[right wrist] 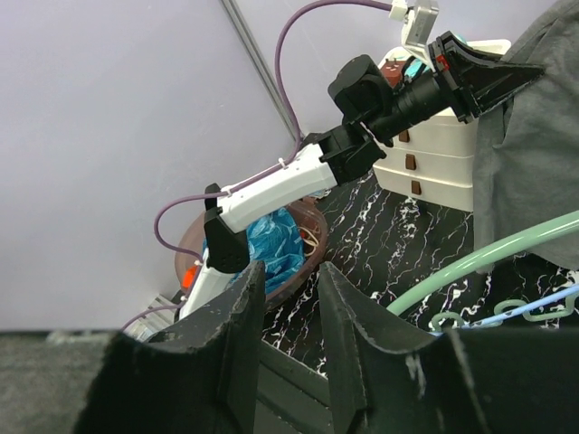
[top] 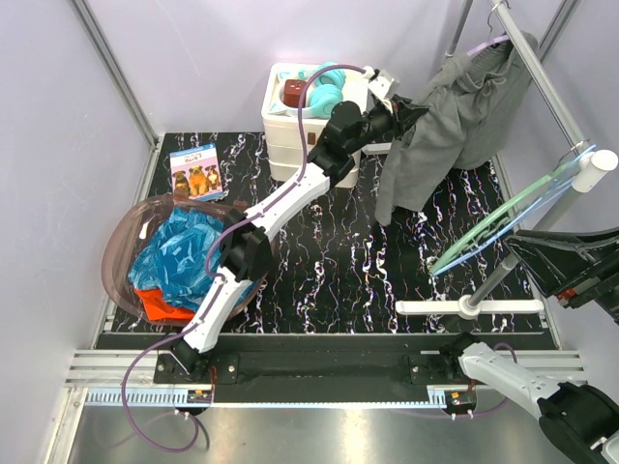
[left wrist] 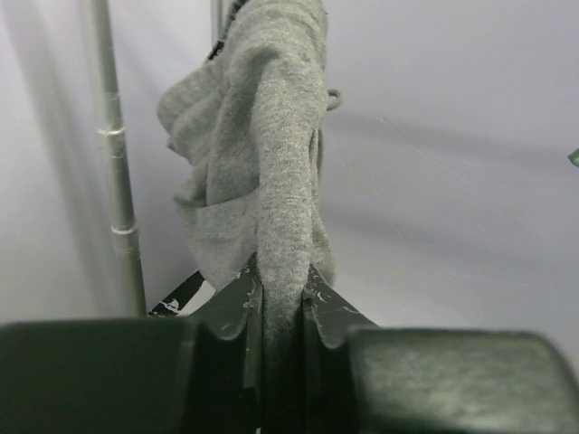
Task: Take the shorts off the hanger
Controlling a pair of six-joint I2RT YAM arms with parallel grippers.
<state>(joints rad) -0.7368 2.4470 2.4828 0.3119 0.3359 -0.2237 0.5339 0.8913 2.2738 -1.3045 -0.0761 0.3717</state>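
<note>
**Task items**
- Grey shorts: hang at approx. 1 o'clock of the table in the top view, draped from the rack rail. The hanger under them is mostly hidden by fabric; only a lilac end and the hook show. Drawstring can't be made out.
- Blue shorts: crumpled in the brown see-through bowl at 9 o'clock.
- Orange shorts: same bowl, at its 6 o'clock edge, largely under the blue pair and the left arm.

**Grippers**
- Left gripper: arm stretched toward 1 o'clock. Left wrist view shows the fingers pinched onto a vertical fold of grey fabric, which fills the gap between them. Lower part of that view is blocked by the gripper body.
- Right gripper: fingers a narrow gap apart with nothing between them. In the top view the arm is cut off by the frame edge at the right, but its tips can be seen at 3 o'clock.

**Other**
- Green hanger and blue hanger: bare, slanting at 3 o'clock just beside the right arm; upper ends are lost against the rack fitting.
- White drawer unit at 12 o'clock; contents are partly hidden by the left arm.
- Dog-picture booklet lies flat at 10 o'clock, text too small to read.
</note>
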